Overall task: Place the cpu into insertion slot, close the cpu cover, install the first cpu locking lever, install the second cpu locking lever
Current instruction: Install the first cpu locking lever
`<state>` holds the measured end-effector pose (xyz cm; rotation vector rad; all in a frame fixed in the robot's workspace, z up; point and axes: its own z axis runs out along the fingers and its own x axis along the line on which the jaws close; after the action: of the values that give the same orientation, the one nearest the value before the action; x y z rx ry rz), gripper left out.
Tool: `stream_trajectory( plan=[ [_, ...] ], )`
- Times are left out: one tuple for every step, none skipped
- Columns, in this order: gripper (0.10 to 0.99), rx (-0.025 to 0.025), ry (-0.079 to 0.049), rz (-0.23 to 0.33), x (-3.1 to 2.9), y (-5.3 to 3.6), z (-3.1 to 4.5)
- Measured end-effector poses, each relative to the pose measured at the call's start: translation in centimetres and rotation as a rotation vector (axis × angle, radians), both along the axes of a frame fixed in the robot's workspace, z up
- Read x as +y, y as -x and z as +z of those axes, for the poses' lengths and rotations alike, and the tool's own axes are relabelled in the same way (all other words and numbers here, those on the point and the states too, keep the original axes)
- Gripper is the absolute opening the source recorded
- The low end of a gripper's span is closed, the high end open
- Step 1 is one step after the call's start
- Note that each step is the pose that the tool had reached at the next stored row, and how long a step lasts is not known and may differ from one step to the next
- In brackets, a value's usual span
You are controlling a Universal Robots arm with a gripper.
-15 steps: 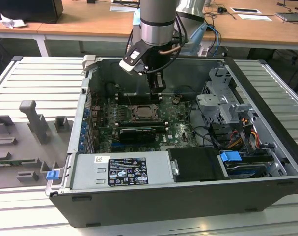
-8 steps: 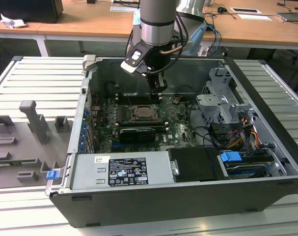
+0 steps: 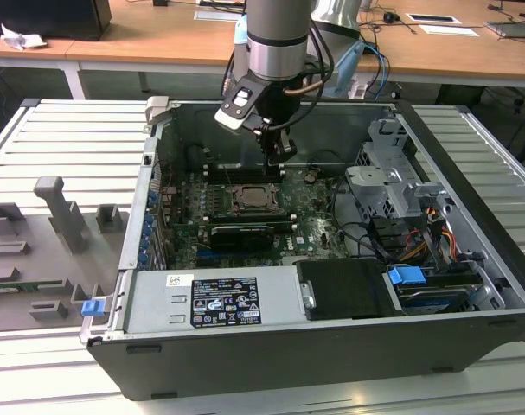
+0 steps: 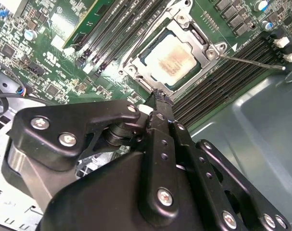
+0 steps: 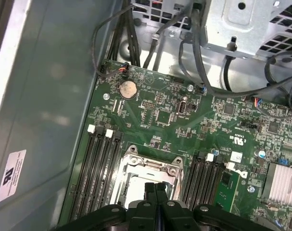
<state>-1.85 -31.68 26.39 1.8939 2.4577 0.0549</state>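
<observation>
The cpu (image 4: 172,57) lies flat in the insertion slot (image 3: 256,201) on the green motherboard, its pale face showing through the window of the cpu cover (image 4: 199,39), which lies down over it. One thin locking lever (image 4: 251,61) sticks out sideways across the memory slots. A second thin rod (image 4: 141,36) runs along the socket's other side. My gripper (image 3: 278,164) hangs just above the socket's far edge, shut with nothing between its fingers. Its tips (image 4: 160,95) sit near the socket's corner, and in the first wrist view the gripper (image 5: 155,185) is over the socket frame (image 5: 150,166).
Long black memory slots (image 5: 100,163) flank the socket on both sides. Black cables (image 5: 194,57) and a metal drive cage (image 3: 392,173) fill the exterior view's right of the case. A power supply (image 3: 219,303) lies at the front. Grey fixtures (image 3: 63,216) stand on the table at the exterior view's left.
</observation>
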Motion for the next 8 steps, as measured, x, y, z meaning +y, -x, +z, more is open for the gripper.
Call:
stream_trajectory(
  plan=[
    [0.106,0.0,0.0,0.014,0.0,0.0,0.0],
    [0.106,0.0,0.0,0.022,0.0,0.0,0.0],
    [0.106,0.0,0.0,0.027,0.0,0.0,0.0],
    [0.106,0.0,0.0,0.036,0.0,0.0,0.0],
    [0.106,0.0,0.0,0.044,0.0,0.0,0.0],
    [0.106,0.0,0.0,0.049,0.0,0.0,0.0],
    [0.106,0.0,0.0,0.057,0.0,0.0,0.0],
    [0.106,0.0,0.0,0.065,0.0,0.0,0.0]
  ],
)
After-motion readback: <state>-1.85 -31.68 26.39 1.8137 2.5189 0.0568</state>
